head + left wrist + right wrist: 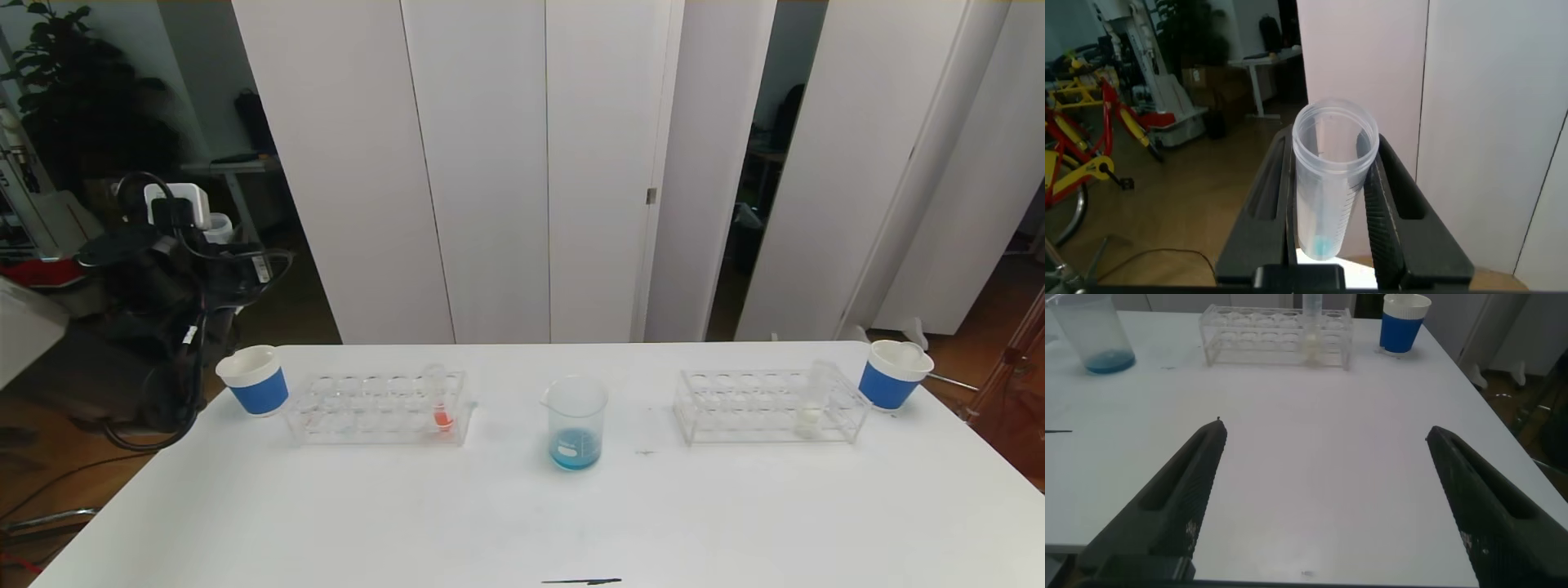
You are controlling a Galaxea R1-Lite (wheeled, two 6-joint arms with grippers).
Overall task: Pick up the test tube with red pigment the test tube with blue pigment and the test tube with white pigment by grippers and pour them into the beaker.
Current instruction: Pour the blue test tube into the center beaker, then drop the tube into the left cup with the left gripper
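Observation:
My left gripper is shut on the test tube with blue pigment, which holds only a small blue trace at its bottom. In the head view the left arm is raised off the table's left side, beyond the left cup. The beaker stands mid-table with blue liquid in it and also shows in the right wrist view. The red tube stands in the left rack. The white tube stands in the right rack. My right gripper is open and empty above the near right table; it does not show in the head view.
A blue-and-white paper cup stands left of the left rack, and another right of the right rack. The table's left edge lies near the left arm. A short dark mark lies at the front edge.

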